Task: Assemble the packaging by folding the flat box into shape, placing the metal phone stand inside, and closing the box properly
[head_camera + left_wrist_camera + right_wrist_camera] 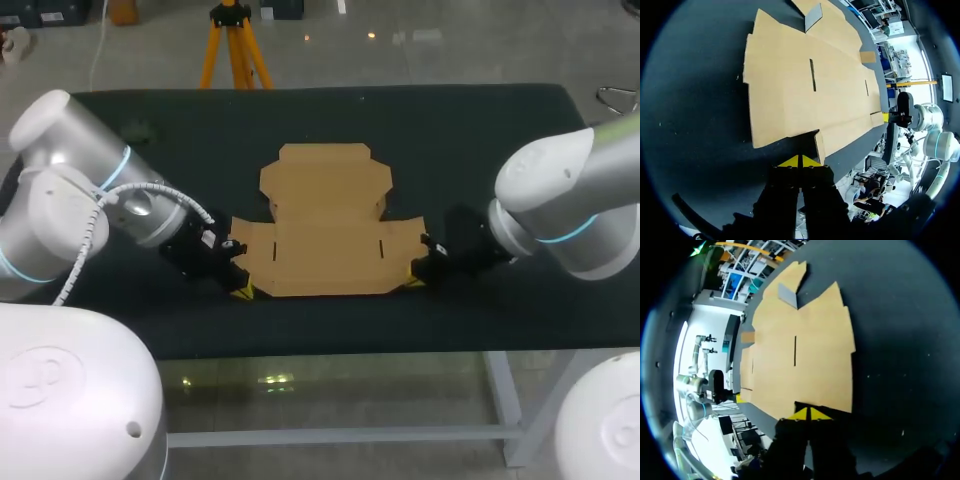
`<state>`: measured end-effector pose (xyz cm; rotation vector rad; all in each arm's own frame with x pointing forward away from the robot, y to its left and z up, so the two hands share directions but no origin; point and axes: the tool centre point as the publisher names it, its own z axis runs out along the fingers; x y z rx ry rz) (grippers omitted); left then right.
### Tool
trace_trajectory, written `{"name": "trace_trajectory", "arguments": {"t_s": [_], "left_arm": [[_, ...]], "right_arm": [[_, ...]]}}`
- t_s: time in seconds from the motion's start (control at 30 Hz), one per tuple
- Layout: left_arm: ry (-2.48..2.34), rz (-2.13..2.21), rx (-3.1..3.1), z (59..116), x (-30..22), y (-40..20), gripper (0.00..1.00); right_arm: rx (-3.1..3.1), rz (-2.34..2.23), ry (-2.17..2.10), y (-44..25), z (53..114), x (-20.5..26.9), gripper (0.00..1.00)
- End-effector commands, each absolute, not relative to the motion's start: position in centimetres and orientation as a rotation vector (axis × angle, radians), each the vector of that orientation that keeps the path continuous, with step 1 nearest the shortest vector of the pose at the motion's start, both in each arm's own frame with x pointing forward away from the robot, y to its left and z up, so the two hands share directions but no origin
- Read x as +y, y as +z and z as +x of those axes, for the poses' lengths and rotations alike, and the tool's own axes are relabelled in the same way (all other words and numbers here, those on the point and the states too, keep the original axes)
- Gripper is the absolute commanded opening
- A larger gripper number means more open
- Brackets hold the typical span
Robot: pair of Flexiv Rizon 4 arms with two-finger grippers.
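A flat, unfolded brown cardboard box (pixel 325 235) lies in the middle of the black table. My left gripper (pixel 243 290) is low at its front left corner. In the left wrist view that gripper (pixel 799 161) is shut, its yellow tips pressed together in the notch at the cardboard (pixel 805 85) edge. My right gripper (pixel 415 281) is at the front right corner. In its own view the right gripper (pixel 810 414) is shut, tips touching the cardboard (pixel 800 350) edge. Neither visibly pinches the card. No metal phone stand shows in any view.
The black table (pixel 470 130) stretches well beyond the box on both sides and behind it. Its front edge (pixel 330 350) runs a short way in front of both grippers. A small dark object (pixel 137 130) lies at the back left.
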<state>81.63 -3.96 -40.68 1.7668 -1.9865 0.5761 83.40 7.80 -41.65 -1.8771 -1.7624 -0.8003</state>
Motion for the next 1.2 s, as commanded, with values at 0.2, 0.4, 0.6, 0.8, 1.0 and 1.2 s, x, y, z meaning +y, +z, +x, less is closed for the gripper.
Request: {"name": "trace_trajectory", "arguments": {"t_s": [0.2, 0.4, 0.6, 0.8, 1.0, 1.2], "left_arm": [[0.535, 1.79, -2.028, 82.0, -5.3, -40.4, 0.0], [0.55, 1.822, -2.037, 82.7, -5.4, -39.9, 0.0], [0.553, 1.832, -2.029, 83.5, -5.4, -39.6, 0.0], [0.552, 1.815, -2.053, 83.1, -6.0, -39.4, 0.0], [0.543, 1.804, -2.066, 82.9, -6.7, -39.3, 0.0], [0.521, 1.798, -2.093, 82.3, -7.7, -39.1, 0.0]], "right_arm": [[-1.782, -1.885, -0.797, -41.3, 83.4, 8.4, 0.0], [-1.793, -1.888, -0.794, -41.1, 83.5, 8.5, 0.0], [-1.797, -1.887, -0.799, -40.9, 83.5, 8.6, 0.0], [-1.812, -1.884, -0.803, -40.5, 83.7, 9.0, 0.0], [-1.837, -1.875, -0.796, -40.4, 83.8, 9.7, 0.0], [-1.865, -1.876, -0.788, -40.0, 83.9, 10.2, 0.0]]}}
